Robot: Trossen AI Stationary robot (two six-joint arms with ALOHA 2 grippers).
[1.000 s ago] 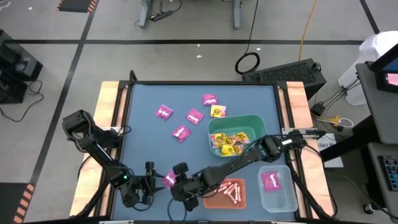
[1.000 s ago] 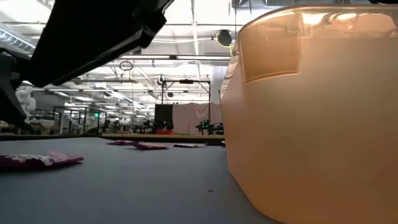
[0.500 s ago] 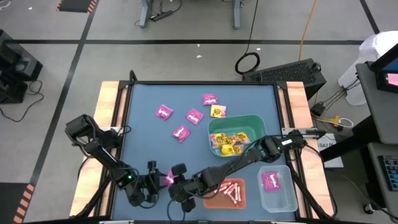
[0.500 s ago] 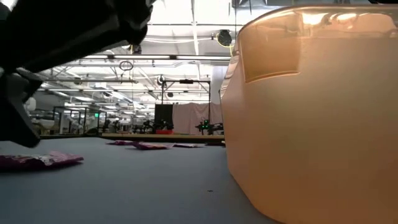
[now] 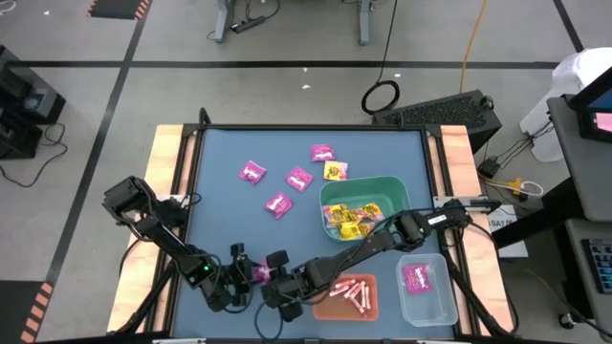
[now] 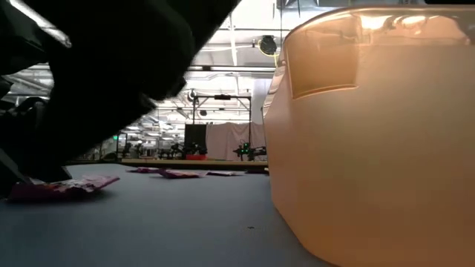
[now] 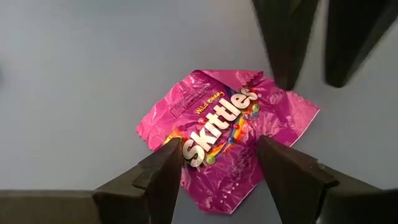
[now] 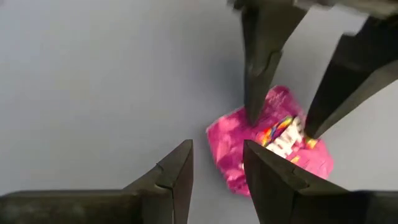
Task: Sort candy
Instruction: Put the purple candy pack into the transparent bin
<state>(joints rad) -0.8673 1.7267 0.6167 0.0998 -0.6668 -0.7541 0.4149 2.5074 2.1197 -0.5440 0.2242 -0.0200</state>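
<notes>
Magenta packet [image 7: 229, 138]: flat on the desk [image 5: 220, 220] near its front edge, between the two pincers; printed face up in the left wrist view.
Left pincer [image 7: 219, 171]: fingers part open over the packet, tips well inside its edges, not closed on it.
Right pincer [image 8: 217, 171]: just beside the packet, fingers a narrow gap apart, holding nothing; the left pincer's tips show beyond it over the packet.
Loose magenta packets [image 5: 277, 204]: four, scattered on the far half of the desk.
Yellow packet [image 5: 335, 171]: loose, just behind the green bin.
Green bin [image 5: 394, 184]: right of centre, holds yellow packets.
Orange bin [image 5: 322, 308]: front, right of the pincers, holds pink-white sticks [image 5: 352, 291]; fills the right of the low view.
Clear bin [image 5: 446, 308]: front right corner, holds one magenta packet.
</notes>
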